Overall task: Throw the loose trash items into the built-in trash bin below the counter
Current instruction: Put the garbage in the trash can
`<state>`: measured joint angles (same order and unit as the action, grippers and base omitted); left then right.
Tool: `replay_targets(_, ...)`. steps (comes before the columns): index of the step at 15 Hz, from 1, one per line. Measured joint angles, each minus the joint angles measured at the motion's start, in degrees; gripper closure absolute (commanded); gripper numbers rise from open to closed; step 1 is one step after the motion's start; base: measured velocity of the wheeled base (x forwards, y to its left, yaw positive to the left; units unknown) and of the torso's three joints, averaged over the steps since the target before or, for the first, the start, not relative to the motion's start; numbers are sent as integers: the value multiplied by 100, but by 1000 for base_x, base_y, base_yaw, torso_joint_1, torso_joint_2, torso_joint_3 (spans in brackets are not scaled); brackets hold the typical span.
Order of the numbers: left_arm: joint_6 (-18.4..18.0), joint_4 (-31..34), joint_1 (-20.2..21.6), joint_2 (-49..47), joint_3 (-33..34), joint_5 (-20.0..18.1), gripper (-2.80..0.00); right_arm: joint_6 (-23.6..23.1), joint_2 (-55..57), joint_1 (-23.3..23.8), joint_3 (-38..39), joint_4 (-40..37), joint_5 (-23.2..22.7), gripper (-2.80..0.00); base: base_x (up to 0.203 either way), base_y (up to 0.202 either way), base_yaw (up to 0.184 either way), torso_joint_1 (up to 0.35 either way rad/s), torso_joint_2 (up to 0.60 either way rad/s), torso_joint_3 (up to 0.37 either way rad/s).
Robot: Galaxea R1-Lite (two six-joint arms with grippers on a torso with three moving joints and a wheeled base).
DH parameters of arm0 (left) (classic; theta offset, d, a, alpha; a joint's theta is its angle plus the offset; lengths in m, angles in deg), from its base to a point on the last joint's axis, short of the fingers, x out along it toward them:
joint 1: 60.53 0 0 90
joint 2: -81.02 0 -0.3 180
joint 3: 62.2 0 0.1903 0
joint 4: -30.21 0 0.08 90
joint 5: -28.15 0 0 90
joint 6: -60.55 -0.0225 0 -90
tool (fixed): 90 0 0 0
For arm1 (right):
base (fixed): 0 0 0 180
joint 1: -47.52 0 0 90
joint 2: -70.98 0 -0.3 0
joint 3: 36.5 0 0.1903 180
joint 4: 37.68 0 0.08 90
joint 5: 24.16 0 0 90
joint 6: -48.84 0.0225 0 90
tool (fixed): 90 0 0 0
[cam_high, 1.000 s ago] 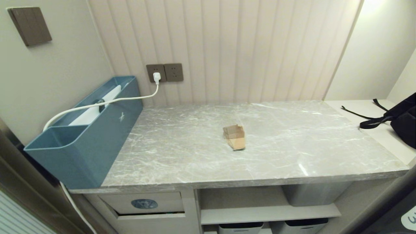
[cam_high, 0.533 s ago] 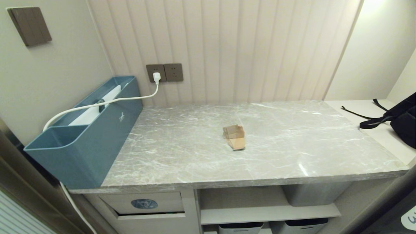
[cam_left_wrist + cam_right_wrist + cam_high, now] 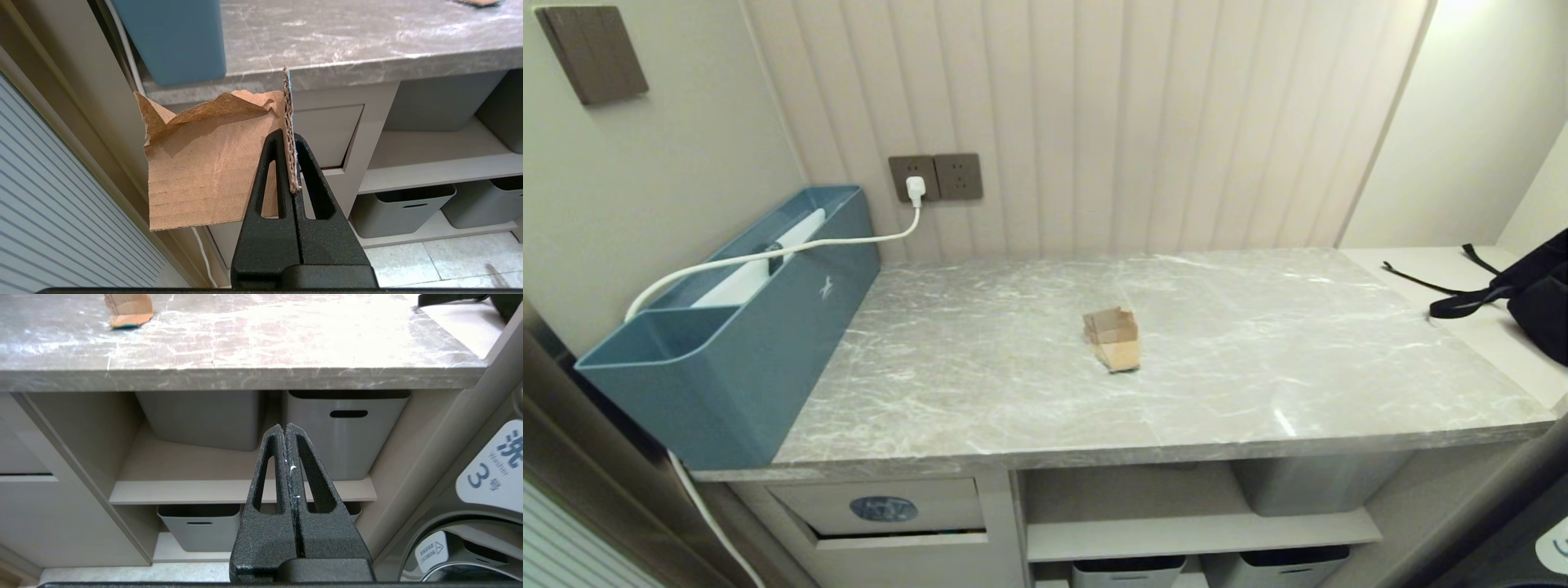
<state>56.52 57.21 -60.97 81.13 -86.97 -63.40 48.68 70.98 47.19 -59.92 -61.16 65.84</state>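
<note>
Marble tabletop [image 3: 980,392] has slid slightly higher as I bend. My left hand [image 3: 288,163] stays pinched on one scrap [image 3: 204,163], heading for the bin flap [image 3: 882,506]; right hand [image 3: 285,457] is closed, empty.

Ribbed beige wall panelling [image 3: 1094,122]

The held cardboard scrap [image 3: 204,163] covers most of the trash bin flap [image 3: 331,134] behind it, hiding the flap's sticker in the left wrist view. In the head view that blue oval sticker [image 3: 884,509] is too small to read. Right of the flap, grey storage bins [image 3: 1127,572] are cut off below. Neither arm appears in the head view.
</note>
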Motion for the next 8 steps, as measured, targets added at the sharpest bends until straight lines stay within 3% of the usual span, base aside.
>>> replay_targets(8, 10, 5, 0, 0, 0, 6, 0, 0, 0, 0, 0, 0, 0, 0, 0, 0, 0, -230, 505, 272)
